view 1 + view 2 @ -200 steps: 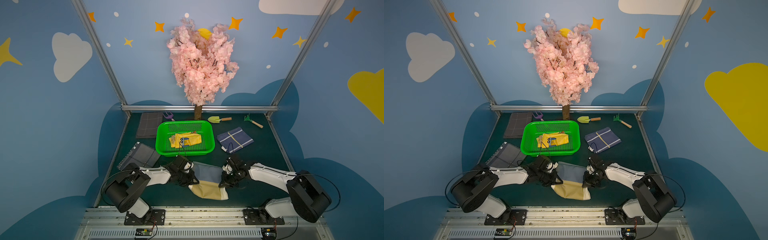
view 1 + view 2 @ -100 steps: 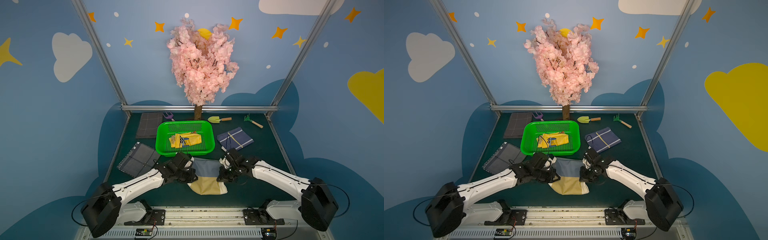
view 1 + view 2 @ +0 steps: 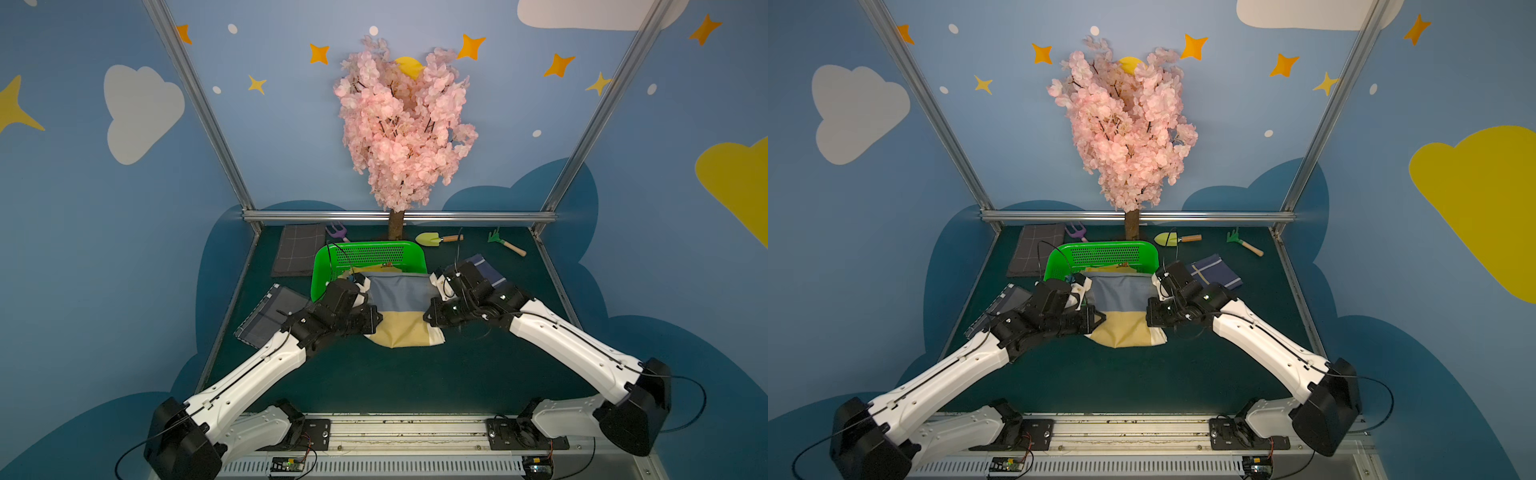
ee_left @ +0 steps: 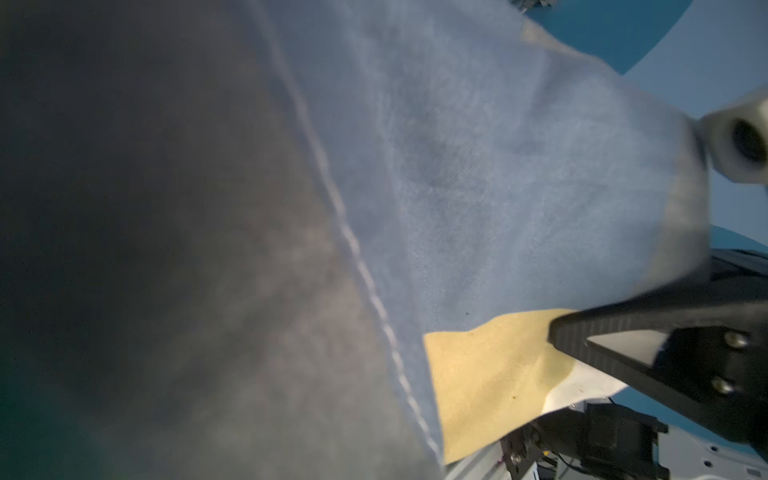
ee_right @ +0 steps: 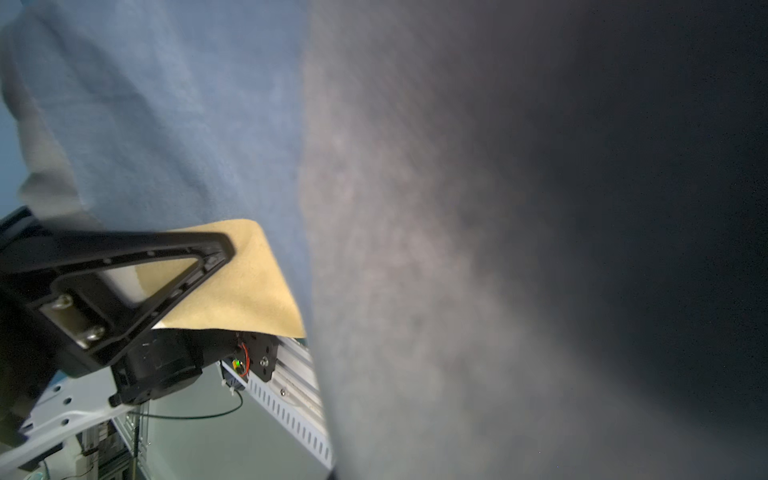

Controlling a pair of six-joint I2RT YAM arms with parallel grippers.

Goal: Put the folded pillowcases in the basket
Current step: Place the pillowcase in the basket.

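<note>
Pillowcase [image 3: 398,293] raised toward mesh basket [image 3: 370,252], pinched by left claw [image 3: 366,287], right claw [image 3: 434,281].

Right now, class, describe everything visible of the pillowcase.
The pillowcase is soft cloth: grey-blue above, tan-yellow below, white at one bottom corner, with a stitched seam. Folded, it hangs stretched between the left gripper and right gripper, each shut on a side edge, its top edge hiding part of the green basket.

I work in a staged lab booth. Around me stand silver aluminium frame bars [image 3: 399,216], cloud-painted blue walls [image 3: 104,249] and a pink artificial tree [image 3: 399,124].
</note>
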